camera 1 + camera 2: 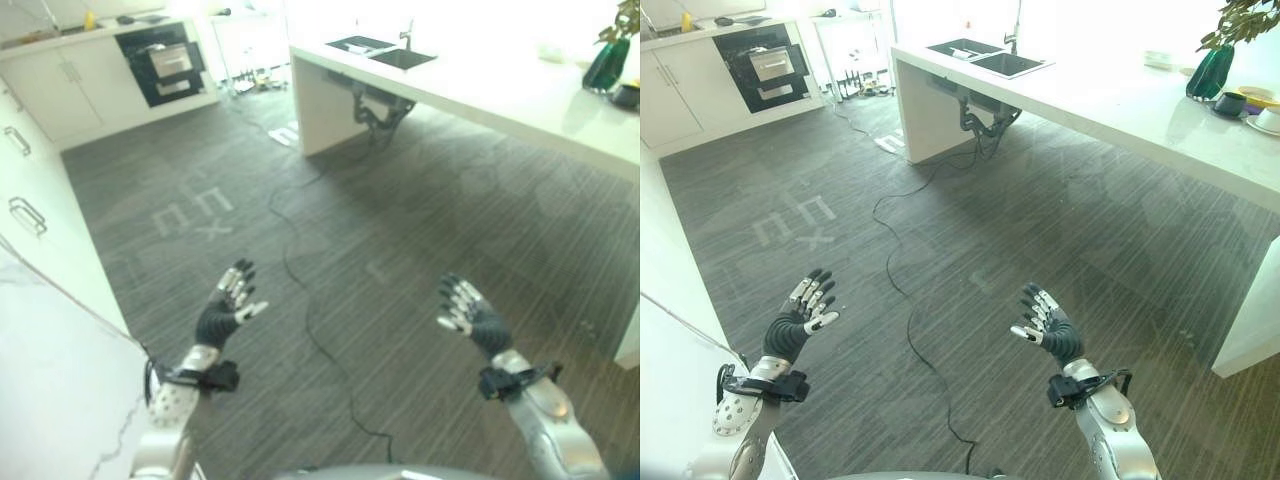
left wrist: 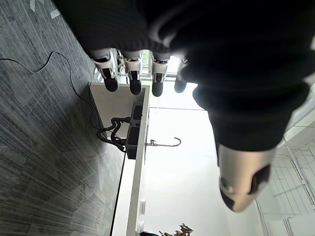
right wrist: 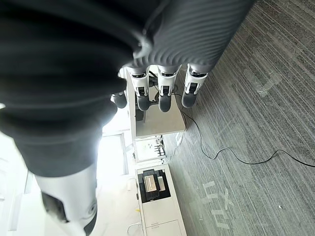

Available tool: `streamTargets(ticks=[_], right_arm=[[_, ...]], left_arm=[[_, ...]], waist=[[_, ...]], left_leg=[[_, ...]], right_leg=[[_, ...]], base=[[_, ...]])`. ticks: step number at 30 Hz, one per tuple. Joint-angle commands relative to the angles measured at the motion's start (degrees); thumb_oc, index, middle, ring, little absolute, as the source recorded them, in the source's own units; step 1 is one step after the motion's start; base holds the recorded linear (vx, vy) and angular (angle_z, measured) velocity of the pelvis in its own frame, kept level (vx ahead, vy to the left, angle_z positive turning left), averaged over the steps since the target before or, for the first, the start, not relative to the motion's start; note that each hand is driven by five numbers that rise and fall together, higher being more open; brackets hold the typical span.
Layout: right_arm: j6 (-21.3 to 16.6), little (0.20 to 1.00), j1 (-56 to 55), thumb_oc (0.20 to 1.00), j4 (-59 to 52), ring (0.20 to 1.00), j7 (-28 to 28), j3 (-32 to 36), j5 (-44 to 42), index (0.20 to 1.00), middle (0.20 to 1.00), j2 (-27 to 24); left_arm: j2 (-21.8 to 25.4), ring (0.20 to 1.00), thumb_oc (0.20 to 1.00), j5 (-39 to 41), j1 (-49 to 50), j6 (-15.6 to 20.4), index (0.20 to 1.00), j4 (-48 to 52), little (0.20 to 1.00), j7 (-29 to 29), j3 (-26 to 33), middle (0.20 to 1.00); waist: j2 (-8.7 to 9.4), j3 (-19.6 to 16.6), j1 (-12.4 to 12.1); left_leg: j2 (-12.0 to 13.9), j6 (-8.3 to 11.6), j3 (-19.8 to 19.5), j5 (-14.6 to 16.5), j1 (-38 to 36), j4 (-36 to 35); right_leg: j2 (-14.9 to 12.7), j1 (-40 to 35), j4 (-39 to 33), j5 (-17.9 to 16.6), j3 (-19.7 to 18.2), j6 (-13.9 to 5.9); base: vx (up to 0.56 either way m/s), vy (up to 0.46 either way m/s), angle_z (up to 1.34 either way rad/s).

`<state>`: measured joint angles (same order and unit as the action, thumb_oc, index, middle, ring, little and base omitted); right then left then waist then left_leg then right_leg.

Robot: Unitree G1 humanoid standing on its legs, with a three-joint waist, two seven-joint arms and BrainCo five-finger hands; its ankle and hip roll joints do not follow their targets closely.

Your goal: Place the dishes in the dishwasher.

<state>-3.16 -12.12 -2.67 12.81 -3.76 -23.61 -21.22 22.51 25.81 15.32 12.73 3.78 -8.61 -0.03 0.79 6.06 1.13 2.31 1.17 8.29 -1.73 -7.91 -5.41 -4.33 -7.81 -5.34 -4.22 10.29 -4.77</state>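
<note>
- I can't make out much on the right end of the counter [image 1: 1160,105]: it is washed out by glare, and past the right hand [image 1: 1050,325] I only get a green vase [image 1: 1208,72], a dark cup [image 1: 1230,103] and the edge of a white dish [image 1: 1268,118], cut off at the frame.
- The dishes are those pieces on the counter, well beyond my right hand and off to its right; how many there are I cannot tell.
- The dark appliance [image 1: 768,65] set in the white cabinets [image 1: 60,85] far ahead of the left hand [image 1: 228,308] has racks or drawers showing, but I can't tell whether it is the dishwasher.
- Floor [image 1: 330,200] is grey striped carpet, with pale tape marks [image 1: 195,212] ahead of my left hand.
- A sink [image 1: 985,57] with a tap sits in the far left end of the counter, straight ahead between both hands, with pipes [image 1: 980,115] exposed under it.
- White cabinet fronts with handles [image 1: 25,215] run close along the outer side of my left hand.
- Left hand: raised over the floor, fingers [image 2: 130,73] straight and spread, thumb apart, holding nothing.
- Right hand: same pose, fingers [image 3: 162,91] extended, touching nothing.
</note>
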Motion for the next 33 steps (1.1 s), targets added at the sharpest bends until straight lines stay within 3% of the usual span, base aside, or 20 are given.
streamTargets(ticks=[1, 6, 13, 19, 21, 22, 24, 26, 27, 28, 29, 30, 31, 33], right_arm=[[-5.0, 1.0, 3.5, 1.0, -2.5, 1.0, 0.0, 1.6, 2.1, 1.0, 1.0, -1.8], [-5.7, 1.0, 3.3, 1.0, -4.0, 1.0, 0.1, 1.8, 4.5, 1.0, 1.0, -2.9], [-7.4, 1.0, 0.6, 1.0, -7.8, 1.0, 1.5, 5.0, 4.2, 1.0, 1.0, -4.8], [-7.1, 1.0, 0.2, 1.0, -9.2, 1.0, 1.8, 5.7, 2.6, 1.0, 1.0, -4.9], [-7.4, 1.0, 0.1, 1.0, -9.3, 1.0, 2.5, 6.2, 2.4, 1.0, 1.0, -5.7], [-7.8, 1.0, 0.1, 1.0, -9.1, 1.0, 2.4, 6.7, 2.1, 1.0, 1.0, -6.4], [-8.5, 1.0, 0.2, 1.0, -8.4, 1.0, 3.1, 7.3, 1.3, 1.0, 1.0, -6.8], [-8.9, 1.0, 0.2, 1.0, -7.8, 1.0, 3.4, 7.3, 1.9, 1.0, 1.0, -6.6], [-8.6, 1.0, -0.7, 1.0, -8.3, 1.0, 4.6, 7.7, 2.1, 1.0, 1.0, -6.7], [-8.7, 1.0, -1.0, 1.0, -8.4, 1.0, 4.8, 7.9, 2.0, 1.0, 1.0, -6.8], [-8.9, 1.0, -2.0, 1.0, -9.0, 1.0, 5.4, 8.3, 2.1, 1.0, 1.0, -7.2], [-9.0, 1.0, -2.4, 1.0, -9.2, 1.0, 5.8, 8.5, 1.9, 1.0, 1.0, -7.5], [-9.1, 1.0, -2.7, 1.0, -9.4, 1.0, 5.9, 8.5, 2.3, 1.0, 1.0, -8.0], [-9.4, 1.0, -2.9, 1.0, -10.1, 1.0, 6.6, 8.3, 3.1, 1.0, 1.0, -8.5]], left_arm=[[2.4, 1.0, 1.0, -0.1, -3.3, 3.5, 1.0, -0.2, 1.0, -0.3, 1.7, 1.0], [1.8, 1.0, 1.0, 3.7, -2.9, 3.4, 1.0, 0.6, 1.0, -1.9, 2.3, 1.0], [1.4, 1.0, 1.0, 6.0, -0.5, 8.2, 1.0, 3.1, 1.0, -2.5, 4.4, 1.0], [0.5, 1.0, 1.0, 7.8, 0.4, 10.3, 1.0, 4.0, 1.0, 0.2, 5.5, 1.0], [0.1, 1.0, 1.0, 9.0, 0.9, 10.2, 1.0, 4.2, 1.0, 0.4, 5.7, 1.0], [-0.1, 1.0, 1.0, 9.2, 0.7, 10.2, 1.0, 3.7, 1.0, -0.2, 5.6, 1.0], [-0.5, 1.0, 1.0, 8.7, 1.0, 10.5, 1.0, 3.6, 1.0, -0.6, 5.6, 1.0], [-0.8, 1.0, 1.0, 8.4, 1.3, 10.9, 1.0, 2.8, 1.0, -0.8, 5.4, 1.0], [-1.2, 1.0, 1.0, 8.9, 2.7, 10.8, 1.0, 3.2, 1.0, -0.7, 5.3, 1.0], [-1.1, 1.0, 1.0, 9.0, 2.9, 10.6, 1.0, 3.4, 1.0, -0.6, 5.4, 1.0], [-1.1, 1.0, 1.0, 9.2, 3.6, 10.4, 1.0, 3.9, 1.0, -0.4, 5.4, 1.0], [-1.1, 1.0, 1.0, 9.4, 3.9, 10.6, 1.0, 3.8, 1.0, -0.4, 5.3, 1.0], [-1.4, 1.0, 1.0, 9.6, 4.3, 10.9, 1.0, 3.6, 1.0, -0.5, 5.2, 1.0], [-1.7, 1.0, 1.0, 8.6, 4.8, 11.8, 1.0, 4.4, 1.0, 0.1, 4.9, 1.0]], waist=[[0.21, 0.4, -0.3], [0.33, 0.6, -0.4], [0.76, 1.2, -0.5], [0.68, 2.2, -0.6], [1.17, 3.6, -0.8], [2.06, 5.1, -0.8], [2.49, 6.6, -0.8], [2.15, 7.4, -0.8], [0.61, 7.3, -1.1], [0.31, 7.4, -1.2], [-0.52, 7.6, -1.6], [-0.84, 7.7, -1.9], [-1.03, 7.9, -2.4], [-1.05, 7.6, -2.3]], left_leg=[[1.1, 1.21, -0.9, 3.1, -0.8, 0.4], [1.5, 1.44, -1.0, 3.0, -0.7, 0.4], [3.0, 2.41, -1.1, 2.4, -0.2, 0.4], [3.8, 3.41, -0.9, 1.9, -0.9, 0.4], [3.5, 4.05, -0.6, 1.7, 1.2, 6.0], [3.7, 4.25, 0.1, 1.3, 6.1, 15.7], [3.7, 4.02, -0.2, 0.3, 9.8, 22.6], [4.0, 3.9, 0.9, -0.6, 11.1, 20.1], [5.4, 4.69, 4.1, -4.8, 10.2, 6.4], [5.8, 4.92, 4.7, -5.9, 10.3, 4.6], [6.9, 6.07, 5.5, -10.3, 11.3, 1.1], [7.5, 6.56, 5.2, -12.0, 12.4, 0.7], [8.0, 7.05, 4.9, -12.9, 14.4, 0.4], [8.1, 6.24, 6.6, -11.2, 13.8, 0.4]], right_leg=[[-1.5, -1.2, 0.3, 2.7, 2.8, -2.32], [-1.0, -1.3, 0.3, 3.1, 2.9, -2.08], [0.1, -1.1, 0.3, 4.0, 3.0, -1.29], [1.4, -1.0, 0.3, 4.3, 2.3, -0.29], [1.5, -1.4, 0.3, 3.9, 1.1, 0.46], [1.2, -1.7, 0.5, 3.5, 0.6, 1.3], [1.3, -1.9, 1.0, 3.3, 0.6, 2.05], [1.9, -2.6, 1.4, 3.8, 0.5, 1.91], [2.7, -4.5, 0.6, 5.3, 0.3, 0.9], [2.9, -5.0, 0.5, 5.6, 0.3, 0.78], [3.5, -6.9, 0.3, 6.6, 0.4, 0.65], [3.9, -8.0, 0.3, 7.3, 0.2, 0.86], [4.1, -9.5, 0.3, 8.3, 0.1, 1.1], [3.4, -10.1, 0.3, 9.1, 0.0, 0.89]], base=[[0.0, 0.0, 0.0], [0.01, -0.076, 0.01], [0.03, -0.146, 0.04], [0.02, -0.135, 0.06], [0.03, -0.157, -0.01], [0.0, -0.154, 0.07], [0.04, -0.083, 0.27], [0.24, 0.115, 0.21], [0.4, 0.227, 0.14], [0.53, 0.294, 0.24], [0.36, 0.188, 0.19], [0.47, 0.265, 0.27], [0.41, 0.28, 0.25], [0.37, 0.309, -0.14]])
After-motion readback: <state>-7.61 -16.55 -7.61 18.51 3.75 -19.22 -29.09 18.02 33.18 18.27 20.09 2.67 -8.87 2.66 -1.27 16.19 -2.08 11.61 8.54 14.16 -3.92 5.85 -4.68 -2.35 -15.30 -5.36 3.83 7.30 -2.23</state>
